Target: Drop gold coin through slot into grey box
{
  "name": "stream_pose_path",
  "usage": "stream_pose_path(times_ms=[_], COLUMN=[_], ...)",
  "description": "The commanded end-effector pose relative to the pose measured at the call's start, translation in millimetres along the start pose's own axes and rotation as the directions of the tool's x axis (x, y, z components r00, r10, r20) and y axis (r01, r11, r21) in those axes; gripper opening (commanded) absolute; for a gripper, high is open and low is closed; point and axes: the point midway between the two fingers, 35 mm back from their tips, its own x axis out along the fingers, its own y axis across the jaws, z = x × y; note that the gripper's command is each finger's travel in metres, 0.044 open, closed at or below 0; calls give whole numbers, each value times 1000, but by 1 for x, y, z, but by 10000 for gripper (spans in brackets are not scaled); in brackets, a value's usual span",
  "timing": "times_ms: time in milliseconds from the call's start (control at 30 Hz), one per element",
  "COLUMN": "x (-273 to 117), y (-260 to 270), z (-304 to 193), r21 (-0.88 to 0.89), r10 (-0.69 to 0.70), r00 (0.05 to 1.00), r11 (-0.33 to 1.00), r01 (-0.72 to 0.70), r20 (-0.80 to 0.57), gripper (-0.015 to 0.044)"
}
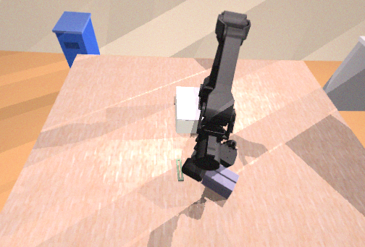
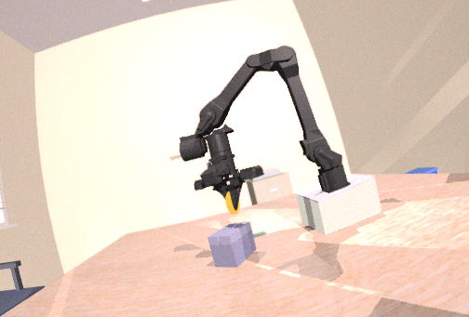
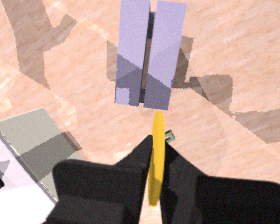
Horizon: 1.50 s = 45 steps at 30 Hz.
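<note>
While the coin (image 3: 156,150) is clamped on edge in the gripper (image 3: 156,172), the pick-up is judged done.
It is held in the air short of the grey box (image 3: 148,52), roughly in line with the slot (image 3: 149,45); the holder (image 1: 179,170) stands vacated, and lowering and release remain.

Your arm (image 2: 298,100) is matte charcoal grey all over, built of long slab-sided links joined by rounded, barrel-shaped housings, and it rises from a pale, off-white block base (image 2: 341,204). Nearest that base sits a chunky, boxy joint; farthest from it you get a ribbed cylindrical wrist with a stubby drum jutting sideways. The gripper (image 3: 156,172) ends in two thick black fingers with angular, wedge-shaped tips, and you'll see no cables, screws or markings anywhere.
</note>
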Motion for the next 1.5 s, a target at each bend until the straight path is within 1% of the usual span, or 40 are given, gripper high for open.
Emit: stream_pose_path(times_ms=[0, 833, 1467], x=[-1, -1, -1], y=[0, 14, 14], z=[9, 70, 71], r21=[7, 34, 31], r10=[-1, -2, 1], r00=[1000, 1000, 1000], r11=[1000, 999, 1000], r01=[1, 2, -1], r20=[-2, -2, 1], gripper=[0, 0, 0])
